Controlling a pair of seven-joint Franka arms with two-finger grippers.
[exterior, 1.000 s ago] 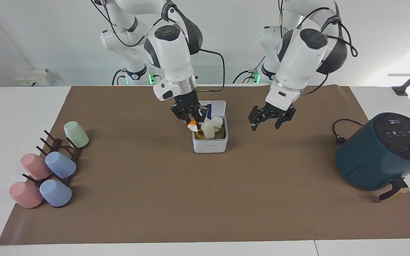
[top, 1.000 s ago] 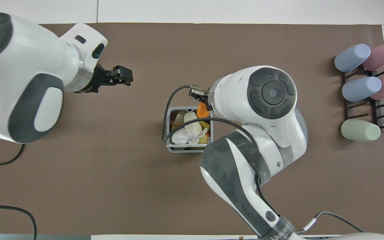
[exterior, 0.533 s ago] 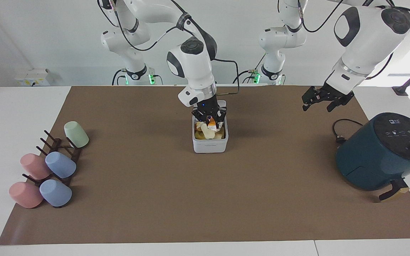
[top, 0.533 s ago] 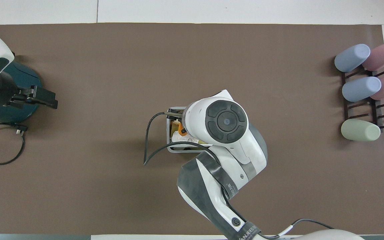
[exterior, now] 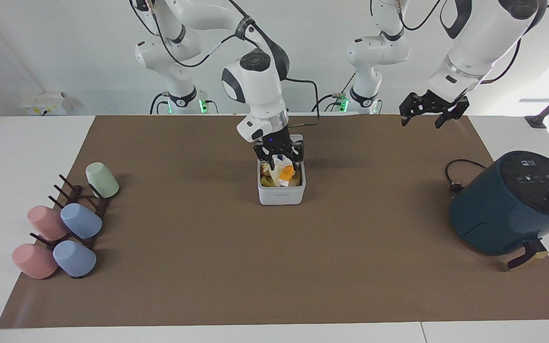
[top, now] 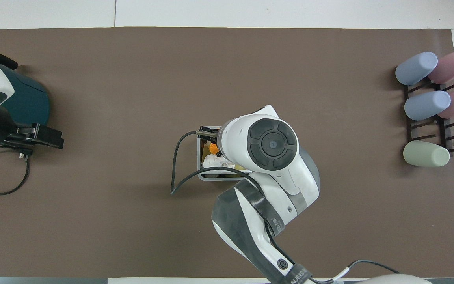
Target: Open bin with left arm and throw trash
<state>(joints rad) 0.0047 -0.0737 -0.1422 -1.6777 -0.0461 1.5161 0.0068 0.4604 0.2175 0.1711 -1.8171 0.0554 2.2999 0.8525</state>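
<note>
The bin (exterior: 281, 189) stands on the brown mat (exterior: 208, 267), open at the top, and serves as landmark. Inside lie the orange piece (exterior: 285, 175), white tissue (top: 211, 159) and yellowish scraps (exterior: 268, 181). The right gripper (exterior: 279, 156) hangs just above the bin's opening, fingers spread wide, gripping nothing. The left gripper (exterior: 427, 111) is up in the air, toward the left arm's end from the bin, near the air fryer, fingers apart and empty
</note>
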